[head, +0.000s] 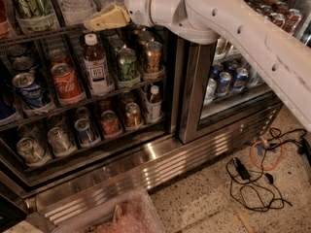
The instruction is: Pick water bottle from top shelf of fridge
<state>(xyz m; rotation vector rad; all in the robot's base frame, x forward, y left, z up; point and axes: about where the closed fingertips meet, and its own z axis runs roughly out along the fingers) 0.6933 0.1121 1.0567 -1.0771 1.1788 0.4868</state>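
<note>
The water bottle [74,3] stands upright on the top shelf [43,33] of the fridge [146,164]. It sits just above and a little to the left of the jaw tips, behind the front rail, and only its clear ribbed lower body is in view, since the frame cuts off its top. It has not been lifted or tilted, so it is not yet picked.

The gripper [95,22] is at rail height in front of the open fridge, pointing left, with its tips just below the bottle's base and apparently short of touching it. I cannot tell whether the jaws are spread or closed, because they overlap from this side (they read as one pale wedge). They seem to hold nothing.

Left of the jaws and beyond the water bottle is a green bottle [28,1] on the same shelf. Straight below the jaws, one rack down, stands a white-capped bottle [95,64] among cans, with a cola can [65,81] down and to the left.

In my judgement the approach is nearly done and the rest of the task remains. The jaws have to rise over the rail, reach in around the bottle, close on it, and draw it out.
</note>
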